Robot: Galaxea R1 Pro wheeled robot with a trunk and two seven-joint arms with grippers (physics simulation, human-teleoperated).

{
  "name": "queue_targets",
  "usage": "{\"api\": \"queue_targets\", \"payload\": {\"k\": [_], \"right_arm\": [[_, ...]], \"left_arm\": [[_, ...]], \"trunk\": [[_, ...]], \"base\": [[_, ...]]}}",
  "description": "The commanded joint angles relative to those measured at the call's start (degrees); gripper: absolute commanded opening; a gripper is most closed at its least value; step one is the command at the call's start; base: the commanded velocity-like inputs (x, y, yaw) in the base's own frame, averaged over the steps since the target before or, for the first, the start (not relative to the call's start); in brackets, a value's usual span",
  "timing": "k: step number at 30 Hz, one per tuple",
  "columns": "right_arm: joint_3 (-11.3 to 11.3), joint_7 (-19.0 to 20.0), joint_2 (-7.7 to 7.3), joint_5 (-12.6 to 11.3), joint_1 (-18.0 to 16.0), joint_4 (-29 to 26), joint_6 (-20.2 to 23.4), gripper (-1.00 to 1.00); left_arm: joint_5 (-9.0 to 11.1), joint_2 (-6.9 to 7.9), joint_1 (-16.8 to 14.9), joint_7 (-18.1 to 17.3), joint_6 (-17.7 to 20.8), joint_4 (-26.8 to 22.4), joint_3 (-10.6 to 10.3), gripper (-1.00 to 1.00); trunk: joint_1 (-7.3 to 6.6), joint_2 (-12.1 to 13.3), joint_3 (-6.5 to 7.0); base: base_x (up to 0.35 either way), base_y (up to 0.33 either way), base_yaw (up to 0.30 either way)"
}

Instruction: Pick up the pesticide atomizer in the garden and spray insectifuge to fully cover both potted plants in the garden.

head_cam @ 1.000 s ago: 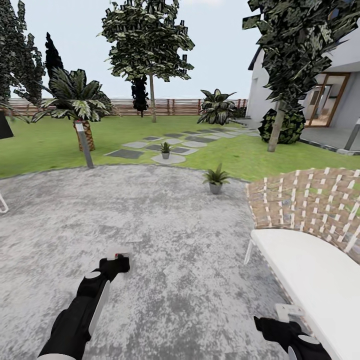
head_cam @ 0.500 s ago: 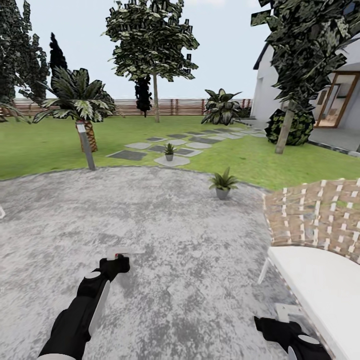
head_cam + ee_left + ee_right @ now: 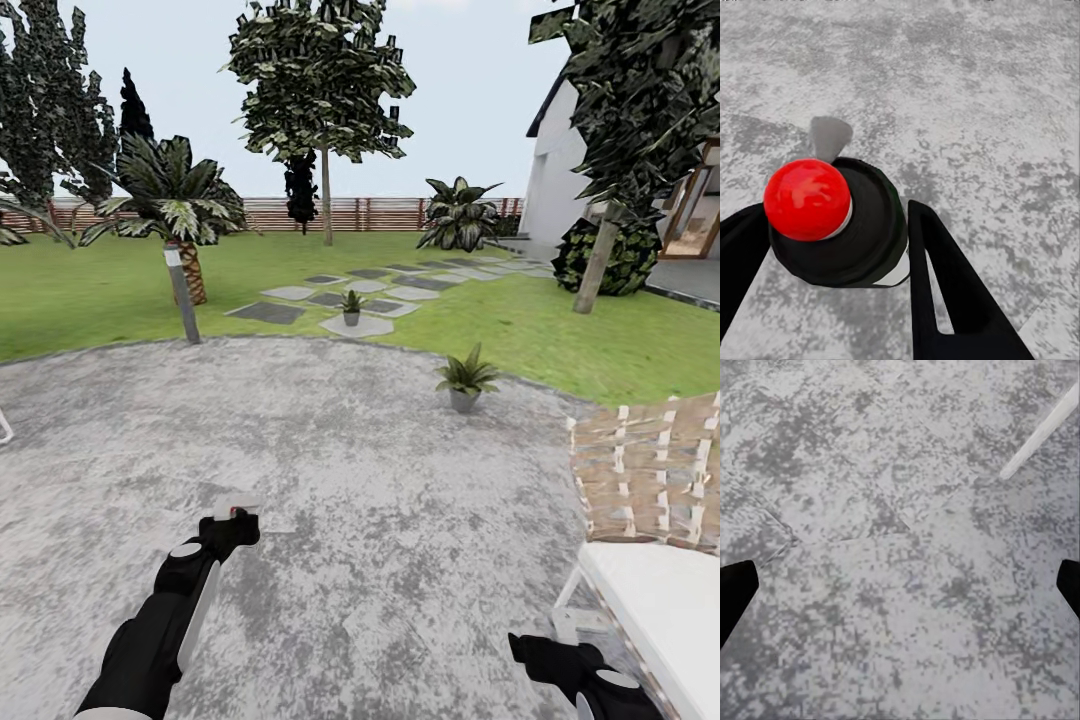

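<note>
My left gripper point(image 3: 235, 520) is shut on the pesticide atomizer point(image 3: 236, 512), a dark round bottle with a red ball on top, held low over the grey paved patio point(image 3: 330, 470). In the left wrist view the atomizer point(image 3: 832, 221) shows a red ball on a dark round body between the black fingers point(image 3: 937, 277). One potted plant point(image 3: 466, 380) stands on the patio's far right edge. The other potted plant point(image 3: 351, 306) sits on a stepping stone in the lawn beyond. My right gripper point(image 3: 900, 585) is open over bare paving, its black fingertips far apart.
A white seat with a woven brown back point(image 3: 650, 480) stands at the right. A short lamp post point(image 3: 181, 295) and a palm point(image 3: 170, 200) rise at the patio's far left edge. A wooden fence point(image 3: 380, 213), trees and a house point(image 3: 640, 190) lie beyond.
The whole view has swung left: the plants, seat and house have shifted right in the picture. Both arms keep their pose, the left still gripping the atomizer.
</note>
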Motion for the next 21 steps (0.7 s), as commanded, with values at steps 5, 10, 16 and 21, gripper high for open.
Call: {"api": "queue_targets", "payload": {"k": [5,10,16,21], "right_arm": [[0.02,-0.01,-0.02,0.04,-0.01,-0.08,0.27,1.00],[-0.02,-0.01,-0.02,0.03,-0.01,-0.08,0.27,1.00],[0.00,-0.01,-0.02,0.03,-0.01,-0.08,0.27,1.00],[0.00,-0.01,-0.02,0.03,-0.01,-0.08,0.27,1.00]], "left_arm": [[-0.25,-0.05,-0.02,-0.11,0.30,-0.08,0.07,-1.00],[-0.25,-0.05,-0.02,-0.11,0.30,-0.07,0.05,-1.00],[-0.25,-0.05,-0.02,-0.11,0.30,-0.07,0.05,-1.00],[-0.25,-0.05,-0.02,-0.11,0.30,-0.06,0.03,-1.00]], "trunk": [[0.03,-0.02,-0.05],[0.03,-0.02,-0.05],[0.03,-0.02,-0.05],[0.03,-0.02,-0.05]], "base": [[0.338,0.000,0.000],[0.338,0.000,0.000],[0.338,0.000,0.000],[0.338,0.000,0.000]]}}
